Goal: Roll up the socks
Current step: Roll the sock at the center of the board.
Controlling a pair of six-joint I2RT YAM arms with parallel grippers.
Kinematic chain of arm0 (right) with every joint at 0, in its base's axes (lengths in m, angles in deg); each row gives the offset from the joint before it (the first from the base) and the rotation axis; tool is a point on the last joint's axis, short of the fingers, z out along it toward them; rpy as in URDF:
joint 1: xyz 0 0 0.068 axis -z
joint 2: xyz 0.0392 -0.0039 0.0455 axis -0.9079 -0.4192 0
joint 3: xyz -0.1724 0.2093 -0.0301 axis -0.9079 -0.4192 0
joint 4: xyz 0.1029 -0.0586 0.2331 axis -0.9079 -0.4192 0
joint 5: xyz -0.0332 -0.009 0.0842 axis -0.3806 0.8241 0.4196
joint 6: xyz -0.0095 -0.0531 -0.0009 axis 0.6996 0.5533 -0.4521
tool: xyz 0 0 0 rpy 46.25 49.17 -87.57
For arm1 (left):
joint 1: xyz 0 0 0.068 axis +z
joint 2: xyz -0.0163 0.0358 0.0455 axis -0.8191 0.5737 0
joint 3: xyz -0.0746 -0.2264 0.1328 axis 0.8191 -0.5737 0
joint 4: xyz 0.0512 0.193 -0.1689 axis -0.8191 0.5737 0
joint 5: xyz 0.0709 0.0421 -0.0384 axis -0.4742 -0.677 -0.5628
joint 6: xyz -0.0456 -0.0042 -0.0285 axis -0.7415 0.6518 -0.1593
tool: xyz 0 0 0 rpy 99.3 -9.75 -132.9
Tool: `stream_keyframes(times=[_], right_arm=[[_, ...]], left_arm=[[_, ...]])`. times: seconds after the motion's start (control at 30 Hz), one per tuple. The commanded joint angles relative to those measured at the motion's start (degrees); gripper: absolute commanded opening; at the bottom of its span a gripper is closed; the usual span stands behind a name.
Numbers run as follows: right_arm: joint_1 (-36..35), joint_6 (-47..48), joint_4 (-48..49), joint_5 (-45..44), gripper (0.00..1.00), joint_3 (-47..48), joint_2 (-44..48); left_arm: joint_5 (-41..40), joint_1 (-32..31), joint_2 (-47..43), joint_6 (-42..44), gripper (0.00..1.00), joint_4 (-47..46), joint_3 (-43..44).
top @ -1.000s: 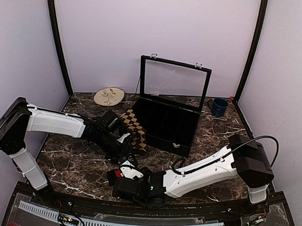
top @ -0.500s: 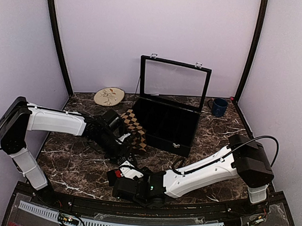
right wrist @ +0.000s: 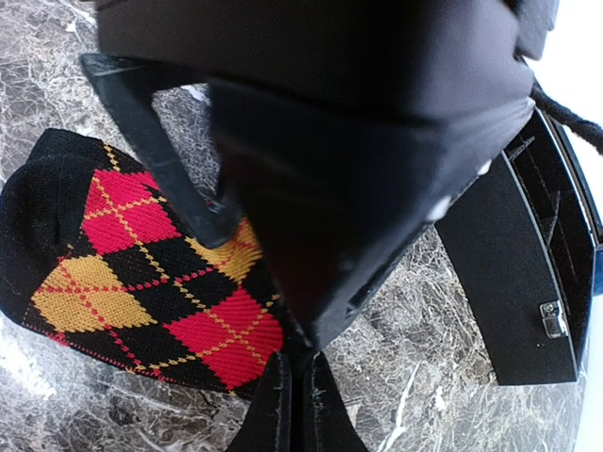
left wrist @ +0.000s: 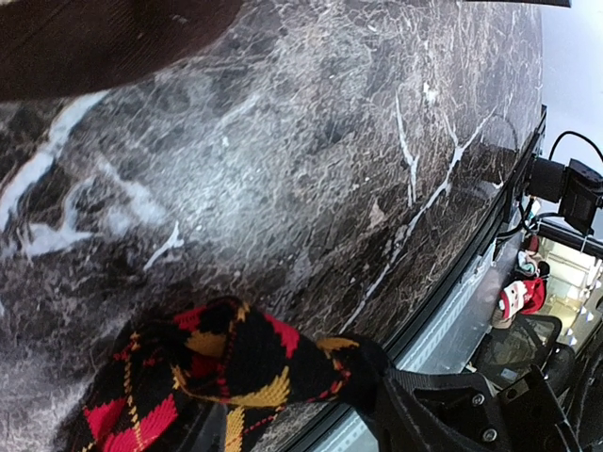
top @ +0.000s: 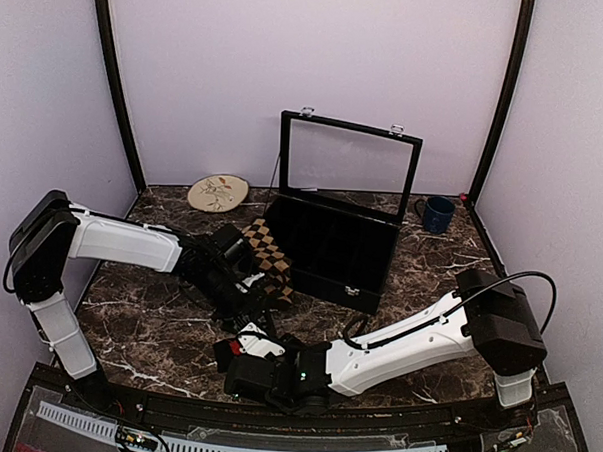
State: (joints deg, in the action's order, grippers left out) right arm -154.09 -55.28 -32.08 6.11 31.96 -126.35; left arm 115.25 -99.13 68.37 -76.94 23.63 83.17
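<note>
The red, orange and black sock (right wrist: 141, 273) lies flat on the marble near the front edge. One end of this sock (left wrist: 226, 363) is humped up between the wide-standing jaws of my left gripper (left wrist: 287, 395), its black tip against the right finger (left wrist: 443, 414). In the top view the left gripper (top: 256, 306) hangs just over the right gripper (top: 238, 351). My right gripper (right wrist: 297, 377) is shut, fingertips at the sock's black edge; I cannot tell if fabric is pinched. The tan-brown and black sock (top: 267, 250) lies beside the case.
The black case (top: 335, 253) stands open mid-table, its glass lid upright; one corner of the case (right wrist: 509, 282) shows in the right wrist view. A round plate (top: 218, 192) sits at the back left and a blue mug (top: 437, 214) at the back right.
My left arm's shoulder and upper link have swung slightly to the right, nudging its gripper a little. The right arm has not moved.
</note>
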Motion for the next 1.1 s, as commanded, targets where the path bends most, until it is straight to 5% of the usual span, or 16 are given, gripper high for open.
stream_keyframes(times=[0.0,0.4,0.8,1.07], right_arm=[[-0.6,1.9,3.6,-1.7,0.00,1.6,-0.1],[-0.6,3.6,4.7,-2.1,0.00,1.3,0.0],[-0.6,0.3,2.4,-1.5,0.01,0.8,0.9],[-0.7,-7.2,-0.8,0.8,0.34,1.0,2.7]], left_arm=[[0.9,-0.1,1.5,0.9,0.52,0.3,2.0],[2.6,-0.1,3.5,2.1,0.00,0.4,2.7],[-2.4,-0.1,-1.2,1.5,0.00,-2.6,-1.8],[-6.0,-0.1,-6.8,1.0,0.00,-11.6,-10.8]])
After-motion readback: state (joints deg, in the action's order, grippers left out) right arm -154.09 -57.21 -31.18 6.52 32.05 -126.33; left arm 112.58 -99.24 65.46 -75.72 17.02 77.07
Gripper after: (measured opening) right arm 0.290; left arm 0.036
